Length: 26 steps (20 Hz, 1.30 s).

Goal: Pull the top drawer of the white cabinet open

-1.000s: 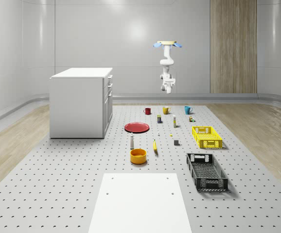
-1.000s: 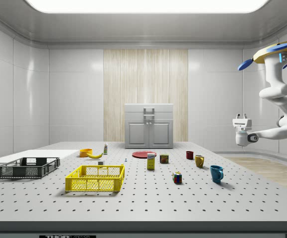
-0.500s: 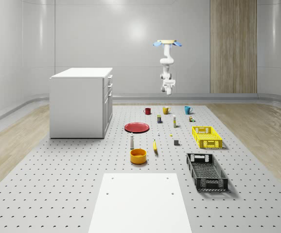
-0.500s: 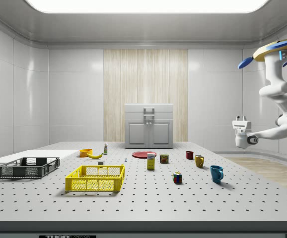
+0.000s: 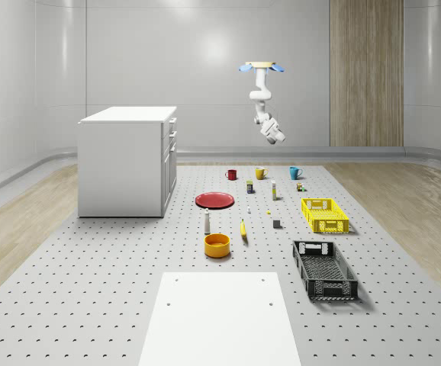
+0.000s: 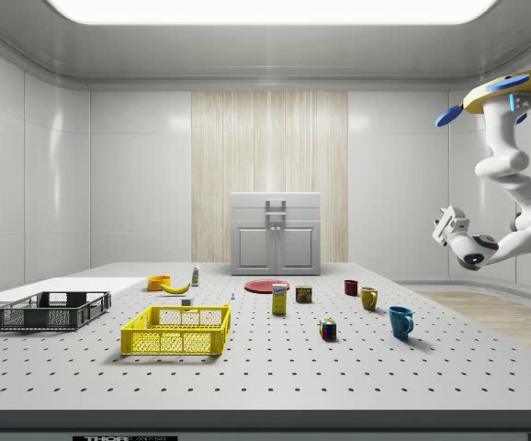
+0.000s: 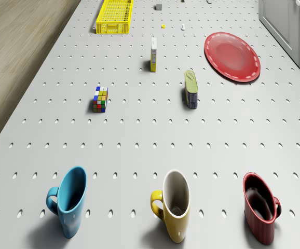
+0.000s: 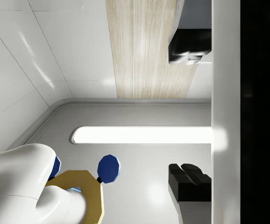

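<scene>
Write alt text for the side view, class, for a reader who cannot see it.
A quadrotor drone hovers high at the side view's right, its white arm's hand tilted in mid-air, far from the white cabinet at the back. Mugs, crates and a red plate sit on the grey perforated table.

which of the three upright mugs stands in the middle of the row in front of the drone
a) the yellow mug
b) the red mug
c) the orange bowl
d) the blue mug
a: in the drone view the yellow mug stands between the blue mug and the dark red mug, all three upright on the perforated grey table.
</scene>
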Tool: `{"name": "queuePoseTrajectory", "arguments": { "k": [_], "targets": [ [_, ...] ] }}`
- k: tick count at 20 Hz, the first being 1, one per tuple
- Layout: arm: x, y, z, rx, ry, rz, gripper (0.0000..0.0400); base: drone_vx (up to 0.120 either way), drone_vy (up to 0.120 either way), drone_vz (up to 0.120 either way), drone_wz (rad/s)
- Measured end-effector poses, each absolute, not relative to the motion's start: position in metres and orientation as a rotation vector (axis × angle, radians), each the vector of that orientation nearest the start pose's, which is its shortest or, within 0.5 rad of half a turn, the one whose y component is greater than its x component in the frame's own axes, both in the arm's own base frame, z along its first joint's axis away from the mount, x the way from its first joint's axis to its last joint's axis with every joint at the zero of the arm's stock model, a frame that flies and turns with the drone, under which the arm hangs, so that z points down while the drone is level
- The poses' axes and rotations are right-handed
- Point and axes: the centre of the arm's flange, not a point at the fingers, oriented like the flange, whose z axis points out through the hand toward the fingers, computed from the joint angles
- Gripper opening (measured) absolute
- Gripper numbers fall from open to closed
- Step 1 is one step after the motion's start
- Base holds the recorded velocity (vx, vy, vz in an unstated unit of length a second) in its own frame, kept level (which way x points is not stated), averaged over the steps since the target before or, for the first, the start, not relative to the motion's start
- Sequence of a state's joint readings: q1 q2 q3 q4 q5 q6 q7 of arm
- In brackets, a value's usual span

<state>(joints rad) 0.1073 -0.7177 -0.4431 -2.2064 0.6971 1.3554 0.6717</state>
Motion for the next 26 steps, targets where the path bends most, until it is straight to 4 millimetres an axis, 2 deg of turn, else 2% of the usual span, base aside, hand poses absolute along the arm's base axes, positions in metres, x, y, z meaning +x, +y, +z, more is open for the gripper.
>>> {"name": "queuePoseTrajectory", "arguments": {
  "k": [4, 9, 17, 21, 26],
  "targets": [
    [0.306, -0.095, 0.619, -1.751, 0.723, 0.536, 0.0309, 0.12, -0.12, 0.12, 0.0],
    [0.306, -0.099, 0.603, -1.593, 0.656, 0.583, 0.0306, 0.12, -0.12, 0.12, 0.0],
    [0.307, -0.099, 0.594, -1.51, 0.622, 0.605, 0.0305, 0.12, -0.12, 0.095, 0.0],
    [0.307, -0.1, 0.593, -1.497, 0.616, 0.609, 0.0305, 0.12, -0.12, 0.0, 0.0],
    [0.307, -0.1, 0.592, -1.489, 0.613, 0.611, 0.0305, 0.12, -0.12, 0.072, 0.0]
  ]
}}
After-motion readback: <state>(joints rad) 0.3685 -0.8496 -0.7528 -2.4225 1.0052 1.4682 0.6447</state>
